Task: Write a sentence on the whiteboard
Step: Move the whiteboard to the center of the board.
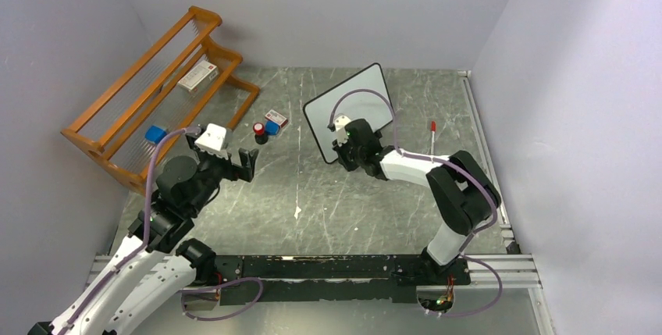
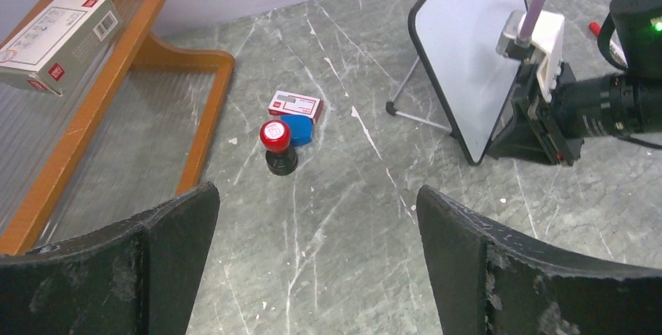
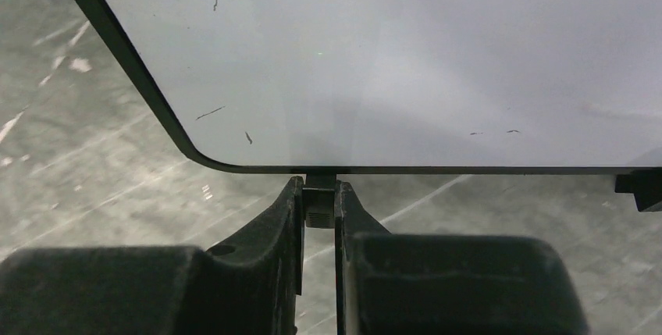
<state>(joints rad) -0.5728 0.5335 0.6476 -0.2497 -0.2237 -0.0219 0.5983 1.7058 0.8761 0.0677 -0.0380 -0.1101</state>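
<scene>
**Gripping the whiteboard by its foot**

My right claw [image 3: 319, 187] is pinched shut on the small black foot [image 3: 319, 210] under the bottom edge of the whiteboard [image 3: 437, 62]. The board stands tilted on the grey bench [image 1: 312, 218], its white face carrying a few faint dark specks. My left claw [image 2: 316, 198] hangs wide open over the bench. Beyond it stands a red-topped stamp [image 2: 277, 144]. A wooden rack [image 2: 195, 108] sits farther left.

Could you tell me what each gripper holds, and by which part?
Right gripper pinches the whiteboard by a foot on its bottom edge; left gripper holds nothing.
</scene>
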